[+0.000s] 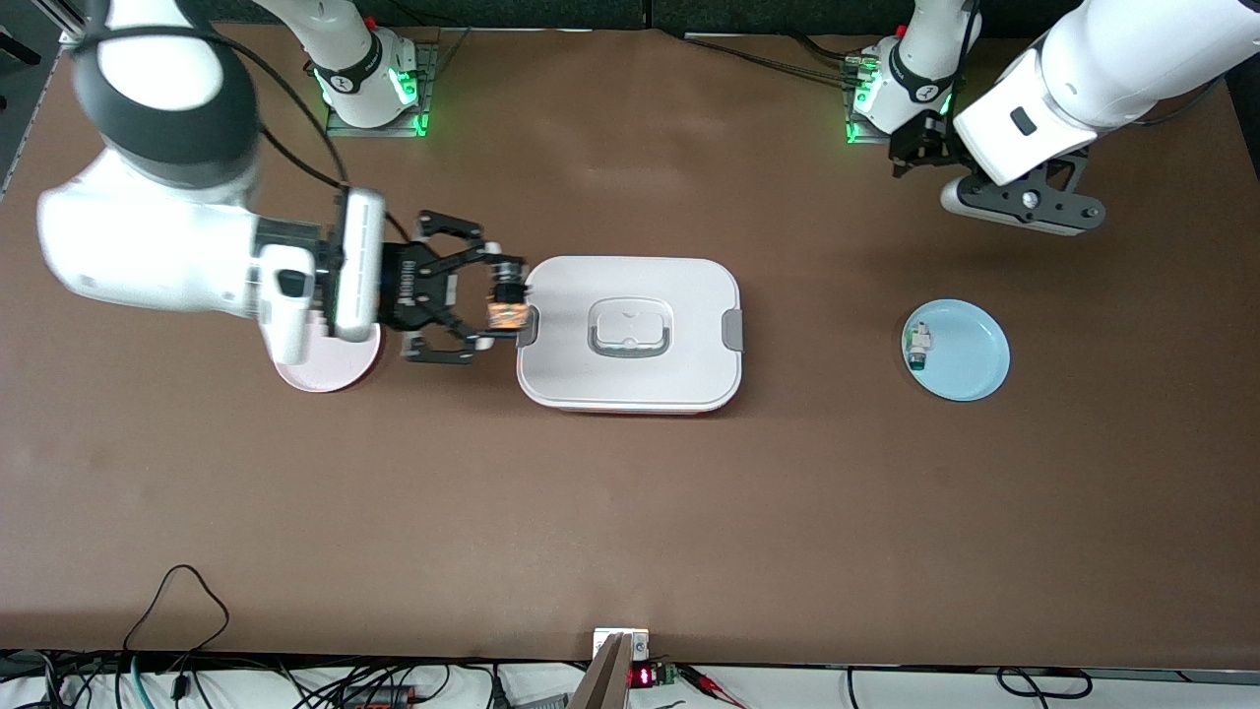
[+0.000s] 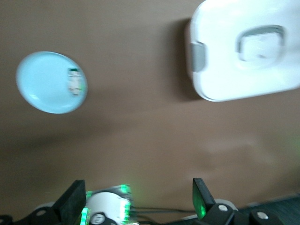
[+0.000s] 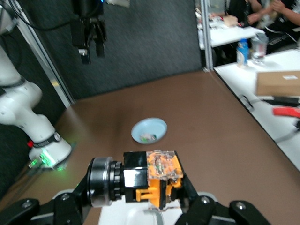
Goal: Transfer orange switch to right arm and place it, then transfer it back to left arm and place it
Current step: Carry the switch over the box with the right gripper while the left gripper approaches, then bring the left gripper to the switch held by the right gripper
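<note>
The orange switch (image 1: 507, 303) is clamped between the fingers of the right gripper (image 1: 504, 295), held in the air over the edge of the box (image 1: 630, 333) at the right arm's end of it. In the right wrist view the switch (image 3: 157, 180) shows as a black and silver barrel with an orange block and a clear cover, pinched from both sides by the black fingers (image 3: 187, 197).

The box is white, closed, with grey side clips and a grey-rimmed handle in its lid, and it sits mid-table between the two plates. A pink plate (image 1: 330, 369) lies on the table under the right arm's wrist, partly hidden by it. A blue plate (image 1: 960, 350) lies well apart from the box, toward the left arm's end, and carries a small white-and-green component (image 1: 917, 347) near its rim.

The left gripper (image 1: 920, 148) hangs high over the table close to its own base, and its fingers (image 2: 75, 206) stand wide apart, holding nothing; that arm is moving.

The table (image 1: 630, 512) is a flat brown surface. Cables and a small red display run along its edge nearest the front camera. The right wrist view shows a dark curtain wall, white tables with a cardboard box and bottles, and people seated there.
</note>
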